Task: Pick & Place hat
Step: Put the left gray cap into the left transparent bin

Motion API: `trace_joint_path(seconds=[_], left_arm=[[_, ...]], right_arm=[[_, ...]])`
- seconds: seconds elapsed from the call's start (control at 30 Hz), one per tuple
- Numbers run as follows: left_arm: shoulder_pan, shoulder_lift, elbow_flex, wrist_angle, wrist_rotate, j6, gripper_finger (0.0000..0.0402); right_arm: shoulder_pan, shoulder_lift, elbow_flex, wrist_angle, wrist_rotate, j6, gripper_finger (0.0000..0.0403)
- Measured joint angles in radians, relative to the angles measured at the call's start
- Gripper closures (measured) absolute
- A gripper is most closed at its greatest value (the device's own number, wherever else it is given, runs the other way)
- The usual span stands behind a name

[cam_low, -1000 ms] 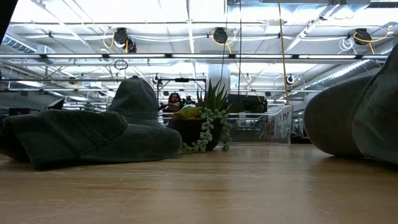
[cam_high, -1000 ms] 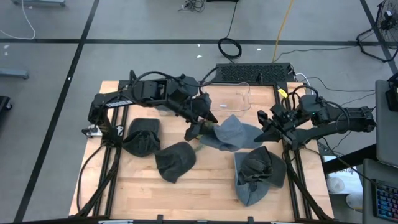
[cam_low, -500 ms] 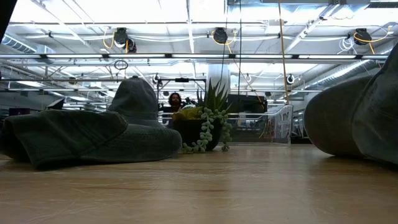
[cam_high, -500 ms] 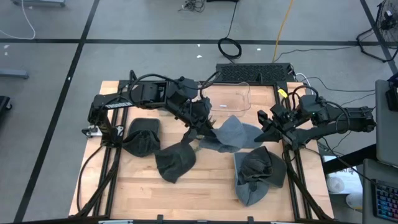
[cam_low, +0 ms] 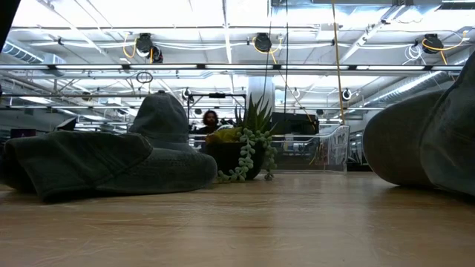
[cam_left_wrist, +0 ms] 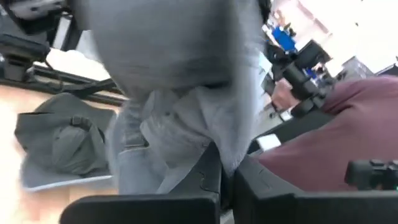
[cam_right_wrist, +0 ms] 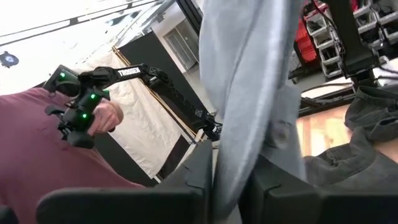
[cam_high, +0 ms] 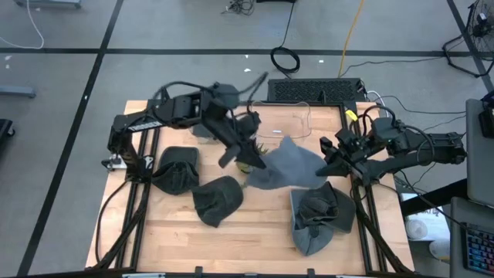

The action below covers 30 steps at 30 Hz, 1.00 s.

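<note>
A grey-blue hat [cam_high: 289, 166] hangs spread between my two grippers over the middle of the table. My left gripper [cam_high: 253, 160] is shut on its left edge and my right gripper [cam_high: 328, 164] is starting to open at its right edge. Three dark hats lie on the wood: one at the left [cam_high: 176, 168], one in front of the middle [cam_high: 218, 199], one at the front right [cam_high: 320, 216]. A small potted plant [cam_low: 245, 148] stands below the left gripper. My left gripper pinches the hat's left edge [cam_left_wrist: 225, 149] between its two fingers, coming from the table's left. The cloth spreads away beyond the fingers, clear of the table there. One layer or several, I cannot tell. My right gripper has the hat's right edge [cam_right_wrist: 231, 168] between its two fingers, coming from the table's right. The cloth runs on past the fingers in a long fold [cam_right_wrist: 249, 74].
A clear plastic container [cam_high: 287, 120] stands at the far middle of the table, just behind the held hat. A black box [cam_high: 312, 90] sits beyond the far edge. The wrist views show a person in a maroon top [cam_right_wrist: 37, 149] beyond the table.
My left arm has risen a little at the hat's left edge. The hat was already off the table, and the cloth spreads about as wide between the two grippers as before. My right gripper has stayed where it was.
</note>
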Motion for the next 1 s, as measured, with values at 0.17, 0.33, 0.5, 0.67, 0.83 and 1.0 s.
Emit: trace_joint_path(seconds=[0.17, 0.33, 0.5, 0.67, 0.83, 1.0], left_arm=[[0.061, -0.067, 0.0, -0.015, -0.059, -0.011, 0.0396], [0.148, -0.148, 0.001, -0.076, -0.22, 0.026, 0.0396], [0.24, -0.194, 0.001, -0.12, -0.321, 0.051, 0.0396], [0.31, -0.216, 0.001, -0.123, -0.428, 0.119, 0.0396], [0.383, -0.212, 0.001, -0.13, -0.461, 0.197, 0.0396], [0.449, -0.214, 0.001, -0.191, -0.48, 0.348, 0.0396]], right_arm=[[0.0, -0.016, 0.0, -0.05, -0.024, 0.001, 0.0304], [0.0, -0.038, 0.0, -0.105, 0.05, -0.061, 0.0282], [0.0, -0.046, 0.0, -0.135, 0.164, -0.144, 0.0285], [0.0, -0.044, 0.0, -0.128, 0.303, -0.241, 0.0292], [0.0, -0.04, 0.0, -0.125, 0.373, -0.299, 0.0293], [0.0, -0.04, 0.0, -0.122, 0.372, -0.322, 0.0295]])
